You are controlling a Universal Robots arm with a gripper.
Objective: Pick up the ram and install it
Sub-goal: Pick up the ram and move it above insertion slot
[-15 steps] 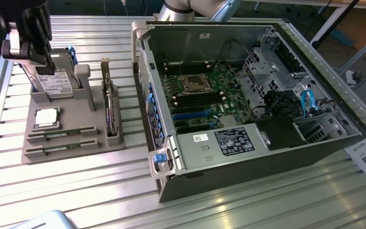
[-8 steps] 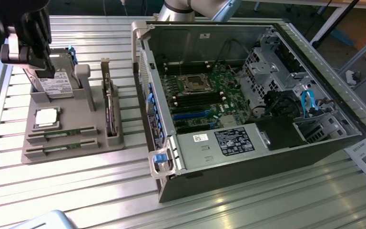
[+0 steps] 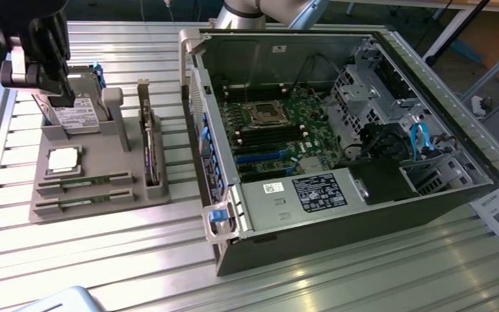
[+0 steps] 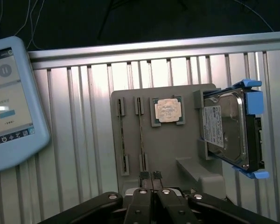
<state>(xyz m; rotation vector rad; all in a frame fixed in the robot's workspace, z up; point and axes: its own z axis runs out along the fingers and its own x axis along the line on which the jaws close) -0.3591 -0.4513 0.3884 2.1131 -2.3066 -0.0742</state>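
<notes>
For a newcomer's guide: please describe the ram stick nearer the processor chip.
At the exterior view's left, beside the open computer case, sits a grey holder. Two thin green sticks stand edgewise in its slots; the ram stick is the one next to the square silver processor chip.

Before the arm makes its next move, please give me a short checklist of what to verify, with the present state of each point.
1. Gripper carries nothing: ok, nothing sits between its fingers.
2. Jaws open for a grasp: not ok, they are shut together.
3. Ram sticks ready: ok, both stand on edge in the slots of the grey holder.
4. Gripper clear of the parts: ok, it hangs above the holder and touches nothing.
5. Computer case open: ok, the motherboard is exposed.
6. Memory slots on the motherboard free: cannot tell.
</notes>
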